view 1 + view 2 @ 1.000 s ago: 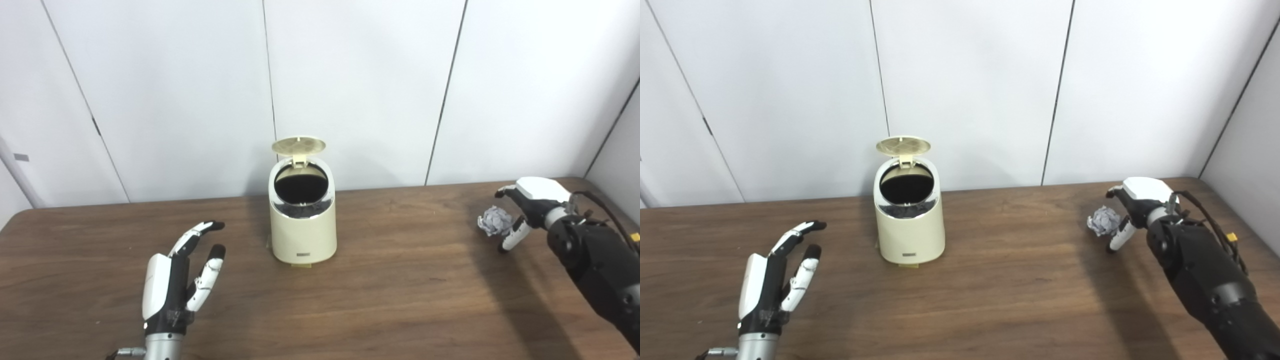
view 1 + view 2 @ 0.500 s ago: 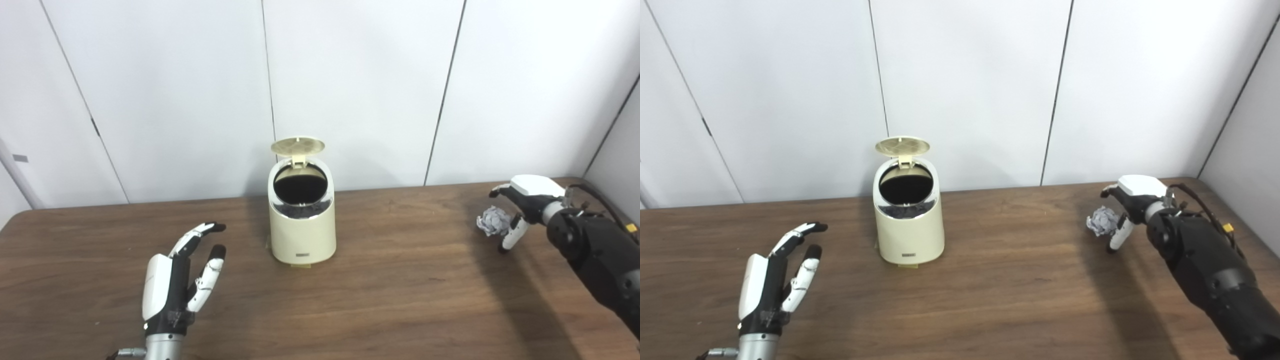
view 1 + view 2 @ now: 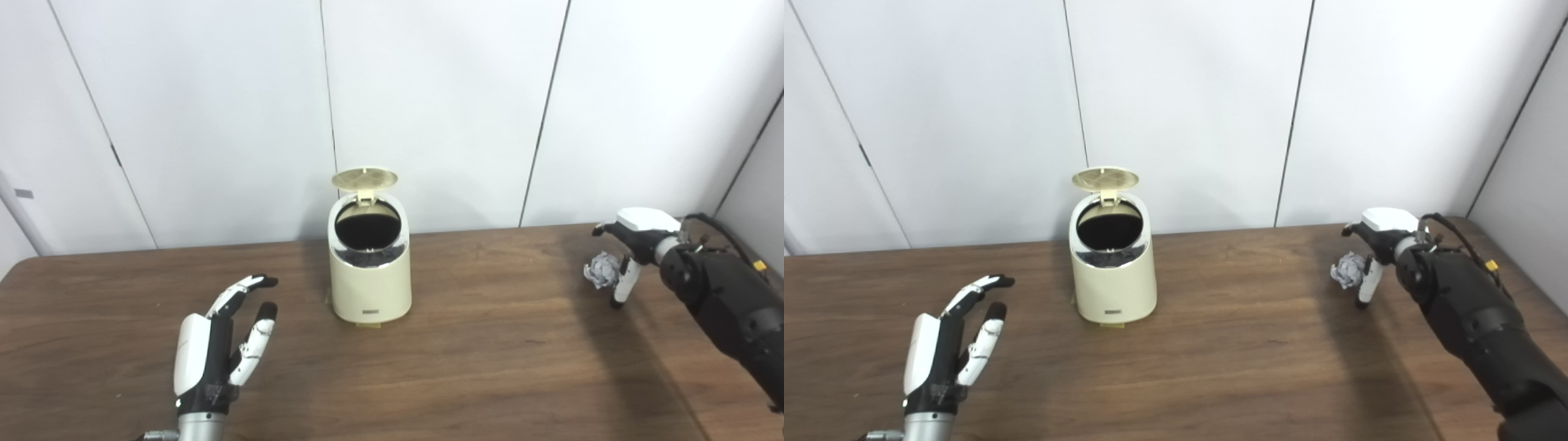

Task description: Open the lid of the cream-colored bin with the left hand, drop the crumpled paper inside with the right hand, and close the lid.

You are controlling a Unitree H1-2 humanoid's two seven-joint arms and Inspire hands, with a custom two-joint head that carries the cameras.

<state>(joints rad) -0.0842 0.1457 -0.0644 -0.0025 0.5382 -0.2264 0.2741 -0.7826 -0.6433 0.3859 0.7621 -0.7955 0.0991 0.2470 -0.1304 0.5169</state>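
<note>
The lid point(image 3: 364, 178) already stands up behind the mouth of the bin point(image 3: 370, 288), so the opening is done. The bin sits toward the back edge of the table point(image 3: 478, 355), about midway along it. What is left, as I judge it, is the whole of the paper's trip and then shutting the lid.

My left hand point(image 3: 211, 346) is raised above the front of the table at the left, well apart from the bin, fingers spread and holding nothing.

My right hand point(image 3: 634, 242) is at the far right of the table near the back corner, arched over the paper point(image 3: 602, 271). The fingers point(image 3: 603, 229) reach above the ball and the thumb point(image 3: 620, 288) points down beside it, its tip at or near the table. They are apart around the paper, not clamped on it. I cannot tell whether any of them touches it. The paper lies on the table, so I take the step in hand to be the grasp, not yet made.

Inside the bin I see only a dark hollow. A speckled grey band shows at the front of the rim, and I cannot tell what it is. No paper is visible in there.
</note>
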